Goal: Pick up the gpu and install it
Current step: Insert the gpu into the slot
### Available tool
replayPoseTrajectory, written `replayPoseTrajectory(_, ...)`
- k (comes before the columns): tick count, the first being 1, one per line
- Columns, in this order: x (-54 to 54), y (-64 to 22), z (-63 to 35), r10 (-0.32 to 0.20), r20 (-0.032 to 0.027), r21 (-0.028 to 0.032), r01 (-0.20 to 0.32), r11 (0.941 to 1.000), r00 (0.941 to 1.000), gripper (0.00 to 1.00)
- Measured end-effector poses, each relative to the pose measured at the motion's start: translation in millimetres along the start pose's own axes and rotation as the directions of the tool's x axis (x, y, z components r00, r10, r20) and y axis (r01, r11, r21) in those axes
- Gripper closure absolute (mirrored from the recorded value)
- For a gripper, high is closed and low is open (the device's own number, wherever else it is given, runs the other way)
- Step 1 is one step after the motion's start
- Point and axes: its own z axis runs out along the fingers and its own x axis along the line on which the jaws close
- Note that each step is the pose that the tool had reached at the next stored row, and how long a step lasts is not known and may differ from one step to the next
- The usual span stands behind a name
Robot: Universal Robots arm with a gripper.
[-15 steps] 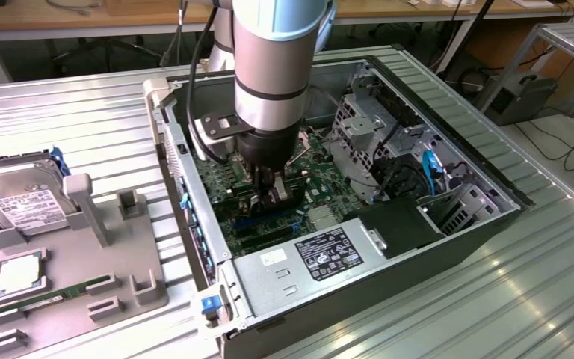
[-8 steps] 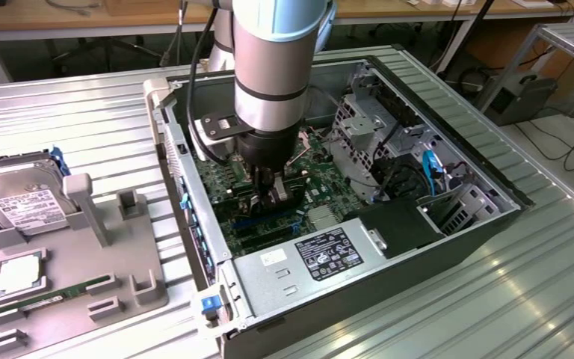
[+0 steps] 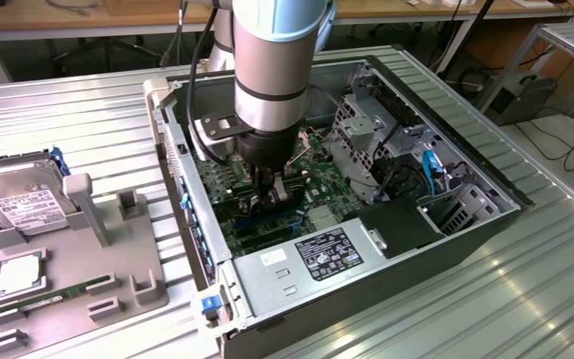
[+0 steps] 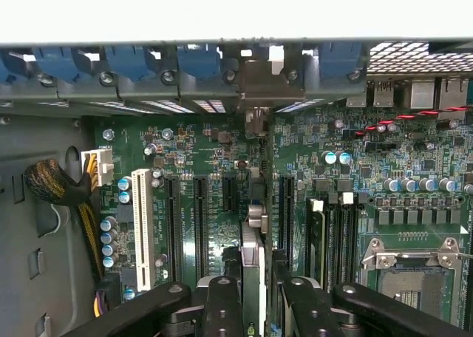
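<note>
Dark gpu in tool, lettering unreadable

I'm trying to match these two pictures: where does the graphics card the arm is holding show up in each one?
Exterior view: the gpu stands edge-on under the gripper, inside the open computer case, over the motherboard.
Wrist view: the gpu runs up from between the gripper fingers, along the expansion slots.
Shared landmark: the green motherboard.

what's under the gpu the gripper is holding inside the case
The gripper holds the gpu edge-on above the green motherboard with its black slots. The slot right beneath the card is covered.
</note>
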Motion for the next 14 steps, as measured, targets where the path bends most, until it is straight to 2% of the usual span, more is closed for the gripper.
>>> replayPoseTrajectory(7,-0.1,0.0,0.3,0.000,0.0006,0.0003,0.000,1.0000,1.0000,0.74)
replayPoseTrajectory(8,-0.1,0.0,0.3,0.000,0.0005,0.0003,0.000,1.0000,1.0000,0.73)
replayPoseTrajectory(9,0.0,0.0,0.0,0.000,0.0001,0.0000,0.000,1.0000,1.0000,0.66)
replayPoseTrajectory(10,0.0,0.0,-0.8,0.000,-0.0002,-0.0002,0.000,1.0000,1.0000,0.66)
replayPoseTrajectory(12,0.0,-0.3,-6.9,0.000,0.0000,-0.0001,0.000,1.0000,1.0000,0.66)
replayPoseTrajectory(14,-0.1,-0.7,-17.3,0.000,0.0000,0.0000,0.000,1.0000,1.0000,0.66)
